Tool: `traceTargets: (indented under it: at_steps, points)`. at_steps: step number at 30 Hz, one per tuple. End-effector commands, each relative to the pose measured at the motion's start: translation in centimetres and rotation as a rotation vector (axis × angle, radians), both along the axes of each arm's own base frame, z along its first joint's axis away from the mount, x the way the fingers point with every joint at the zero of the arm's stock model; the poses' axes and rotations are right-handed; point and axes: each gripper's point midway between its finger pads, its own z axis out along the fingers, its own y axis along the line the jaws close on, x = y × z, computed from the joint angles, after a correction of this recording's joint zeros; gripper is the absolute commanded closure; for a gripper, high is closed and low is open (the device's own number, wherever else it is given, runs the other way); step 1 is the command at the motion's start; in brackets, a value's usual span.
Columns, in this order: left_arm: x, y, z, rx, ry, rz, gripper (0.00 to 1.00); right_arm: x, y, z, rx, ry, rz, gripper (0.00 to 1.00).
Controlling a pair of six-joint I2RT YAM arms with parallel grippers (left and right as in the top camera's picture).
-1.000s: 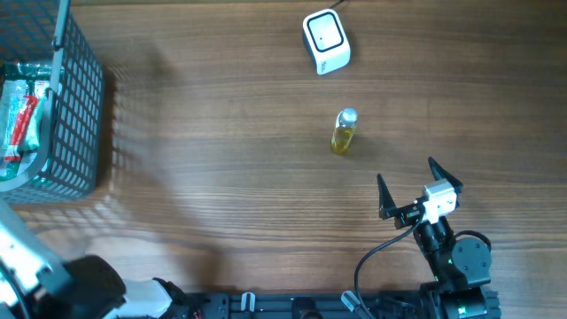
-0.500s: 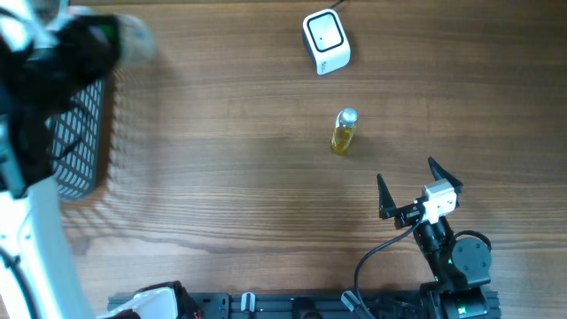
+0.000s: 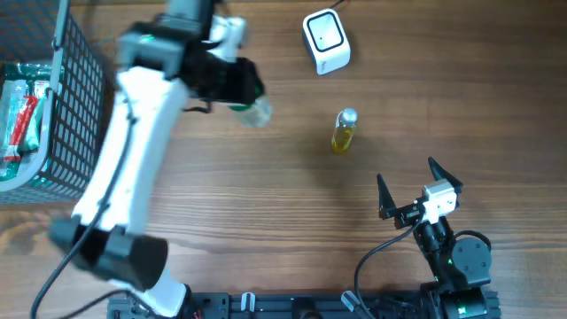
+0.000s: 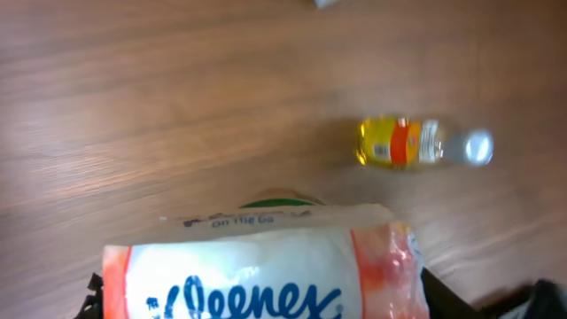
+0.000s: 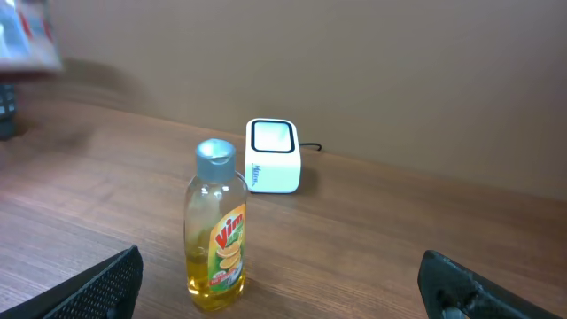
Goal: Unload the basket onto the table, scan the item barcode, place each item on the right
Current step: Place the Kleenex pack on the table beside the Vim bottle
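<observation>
Step in hand, as judged from the layout: presentation of the soft, plastic-wrapped white and orange Kleenex tissue pack (image 4: 266,270) to the small white box-shaped barcode scanner (image 3: 326,40) with its dark square window. The tissue pack hangs above the brown wooden table (image 3: 221,204), between the grey wire basket (image 3: 80,97) at the left edge and the scanner, nearer the scanner.

To do this step well, the face bearing the barcode should be turned toward the scanner window and held flat and steady in front of it. No barcode shows in any view; the wrist view shows only the printed brand face, so the code probably lies on a hidden side and a wrist turn may be needed. The wrapper is pliable, so a wrinkled face could spoil the read. The small clear bottle of yellow Vim liquid with a grey cap (image 3: 344,131) stands upright near the scanner, on its near side, and apart from it. A low or wide approach risks tipping the bottle, so a path from the scanner's left side looks safer.

Left gripper (image 3: 237,89): jaws about half spread and closed on the tissue pack, with dark finger parts just visible at the pack's two lower corners in the wrist view. Right gripper (image 3: 409,177): jaws spread as wide as they go, holding and touching nothing, well above the table on the near side of the bottle and well apart from it
</observation>
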Motion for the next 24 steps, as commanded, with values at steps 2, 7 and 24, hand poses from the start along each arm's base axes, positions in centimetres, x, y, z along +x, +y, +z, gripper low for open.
traceTargets:
  at_steps: [2,7,24]
  points:
    - [-0.1,-4.1,-3.8,0.161,-0.009,-0.214,0.43,0.0,-0.1,0.1,-0.004,-0.005,-0.004,0.0]
    - [0.5,-7.1,-7.8,0.262,-0.001,-0.279,0.44,0.0,-0.1,0.1,-0.005,-0.005,-0.004,0.0]
    - [2.3,-8.2,-16.4,0.302,-0.004,-0.156,0.44,0.0,-0.1,0.1,-0.005,-0.005,-0.004,0.0]
